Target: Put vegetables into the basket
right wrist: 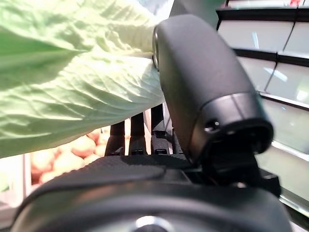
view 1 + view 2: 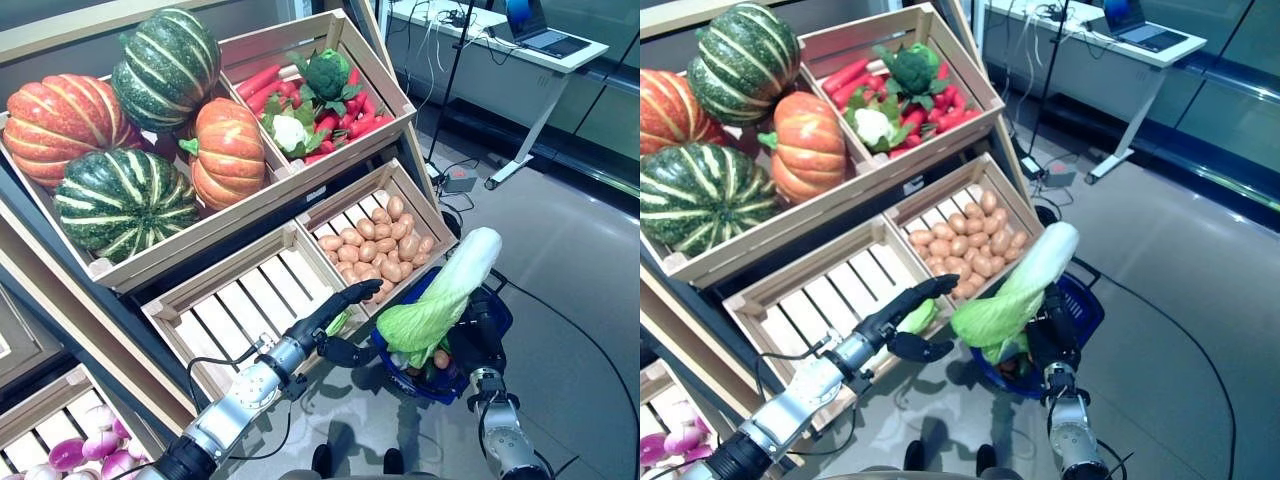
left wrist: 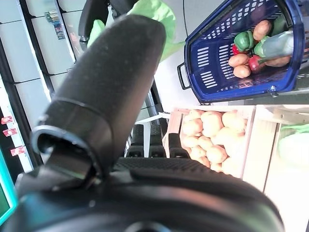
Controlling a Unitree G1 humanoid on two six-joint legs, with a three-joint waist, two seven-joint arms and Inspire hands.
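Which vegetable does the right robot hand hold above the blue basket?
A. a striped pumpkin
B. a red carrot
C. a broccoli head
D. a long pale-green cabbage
D: the right robot hand grips the long cabbage at its leafy lower part, over the blue basket.

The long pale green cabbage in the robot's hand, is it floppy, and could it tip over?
The long pale green napa cabbage probably stays fairly stiff: its white stalk end stands up unbent. Its crinkled leaves spread loosely low down, so they may bruise or tear. Held by the right hand above the blue plastic basket, it leans, so it might tip.
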